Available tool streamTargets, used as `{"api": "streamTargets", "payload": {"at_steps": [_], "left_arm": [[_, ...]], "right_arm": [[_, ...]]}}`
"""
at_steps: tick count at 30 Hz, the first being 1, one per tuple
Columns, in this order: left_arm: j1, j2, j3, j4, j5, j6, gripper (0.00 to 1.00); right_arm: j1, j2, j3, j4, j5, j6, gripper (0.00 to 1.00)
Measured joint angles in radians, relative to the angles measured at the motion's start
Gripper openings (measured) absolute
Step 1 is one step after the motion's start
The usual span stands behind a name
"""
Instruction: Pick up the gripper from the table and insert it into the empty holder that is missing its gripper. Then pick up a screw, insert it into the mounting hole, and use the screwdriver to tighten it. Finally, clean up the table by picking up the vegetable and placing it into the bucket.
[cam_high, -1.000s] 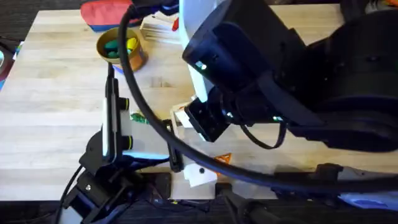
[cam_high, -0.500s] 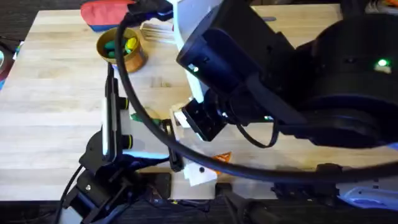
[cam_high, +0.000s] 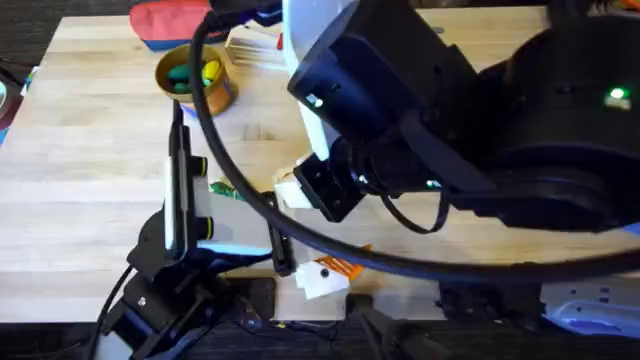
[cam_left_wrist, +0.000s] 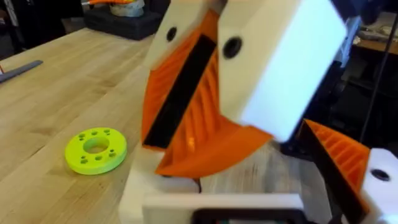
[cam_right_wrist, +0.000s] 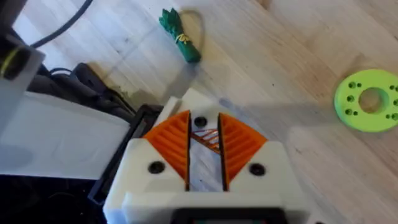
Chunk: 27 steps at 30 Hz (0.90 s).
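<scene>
In the right wrist view my right gripper (cam_right_wrist: 205, 146) is opening, a small orange ribbed wedge showing in the gap between its orange pads. The left wrist view shows that right gripper (cam_left_wrist: 186, 106) close in front. The wedge (cam_left_wrist: 211, 149) at its tip rests against the bare white holder (cam_left_wrist: 140, 186) of my left gripper (cam_left_wrist: 249, 186). The left gripper is open, and its other finger (cam_left_wrist: 339, 155) carries an orange pad. The vegetable (cam_high: 225, 190) lies on the table (cam_high: 90, 150) beside the left arm. The bucket (cam_high: 195, 78) stands at the back left. The screwdriver is partly in view at the back, beside the right arm.
A green ring disc (cam_right_wrist: 370, 99) lies on the wood near both grippers. A red pouch (cam_high: 170, 22) sits behind the bucket. The right arm (cam_high: 420, 120) hangs large and dark over the middle and right of the table, its cable looping across.
The right arm has shifted slightly. The orange piece at the table's front has not moved. The left arm has stayed still.
</scene>
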Motion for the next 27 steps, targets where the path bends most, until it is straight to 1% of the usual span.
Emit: {"api": "streamTargets", "payload": {"at_steps": [3,5,6,7,8,9,10,11,16,20,27], "left_arm": [[0.000,0.000,0.000,0.000,0.000,0.000,0.985],[0.000,0.000,0.000,0.000,0.000,0.000,0.985],[0.000,0.000,0.000,0.000,0.001,0.001,0.985],[0.000,0.000,0.000,0.000,0.003,0.002,0.986],[0.000,0.000,0.000,0.000,0.004,0.002,0.987],[0.000,0.000,0.000,0.000,0.004,0.002,0.987],[0.000,0.000,0.000,0.000,0.004,0.002,0.986],[0.000,0.000,0.000,0.000,0.005,0.004,0.986],[0.000,0.000,0.000,0.000,0.006,0.005,0.987],[0.000,0.000,0.000,0.000,0.006,0.005,0.987],[0.000,0.000,0.000,0.000,0.008,0.005,0.986]], "right_arm": [[0.000,0.000,0.000,0.002,0.000,0.000,0.387],[0.000,0.000,0.000,0.002,0.001,-0.001,0.496],[0.000,-0.001,0.000,0.003,0.002,0.000,0.567],[0.000,-0.003,0.000,-0.001,0.007,0.002,0.664],[-0.003,-0.007,0.000,-0.004,0.012,-0.001,0.782],[-0.008,-0.012,0.000,-0.006,0.018,0.000,0.869],[-0.011,-0.018,0.000,-0.007,0.021,0.000,0.947],[-0.011,-0.026,0.000,-0.006,0.021,0.000,0.977],[-0.010,-0.096,0.000,-0.016,0.021,-0.008,0.992],[-0.024,-0.169,0.000,-0.086,0.019,-0.024,0.992],[-0.101,-0.311,0.000,-0.219,0.019,-0.042,0.992]]}}
